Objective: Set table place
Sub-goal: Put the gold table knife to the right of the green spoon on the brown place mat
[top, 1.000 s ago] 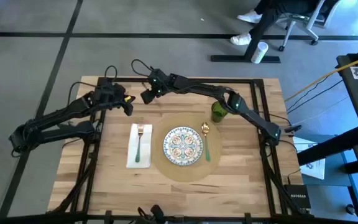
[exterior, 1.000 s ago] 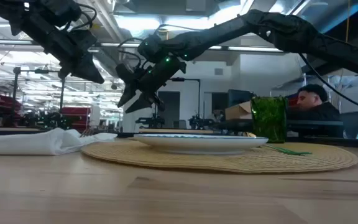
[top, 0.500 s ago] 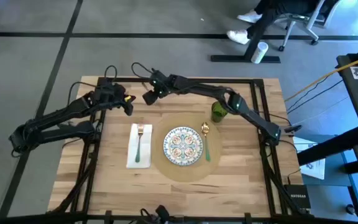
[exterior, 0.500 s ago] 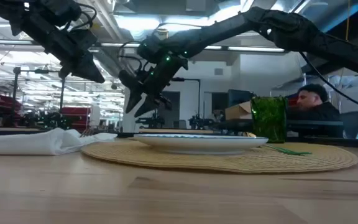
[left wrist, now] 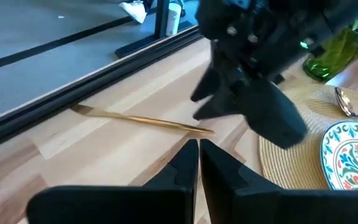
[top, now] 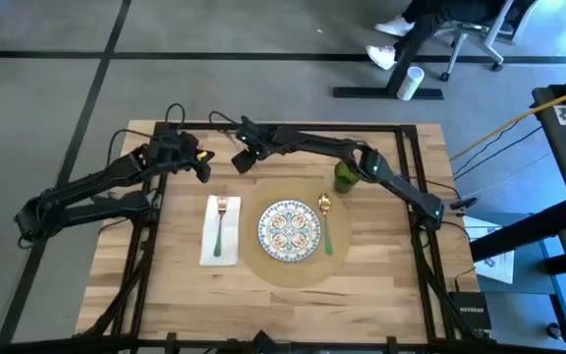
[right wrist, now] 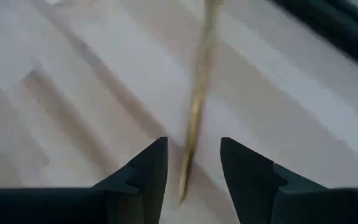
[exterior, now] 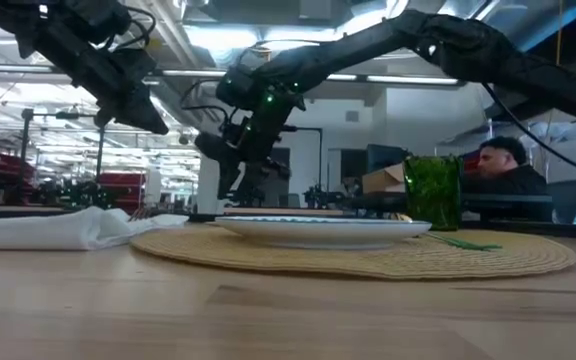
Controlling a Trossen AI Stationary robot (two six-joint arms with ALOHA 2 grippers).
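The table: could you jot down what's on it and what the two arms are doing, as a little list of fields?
table: light wood, black frame
placemat: round, tan
plate: patterned, on placemat
spoon: right of plate
fork: on white napkin
green glass: at placemat's far edge
gold utensil: lying near far edge
right gripper: open, over gold utensil
left gripper: shut, raised nearby

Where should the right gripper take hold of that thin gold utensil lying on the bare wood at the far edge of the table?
Grip the gold utensil mid-shaft, coming straight down from above. It lies flat on the table, long and thin, so only its narrow sides offer purchase. The right gripper is open, its fingers either side of the shaft; probably just lower and close. The left gripper, shut, waits nearby.
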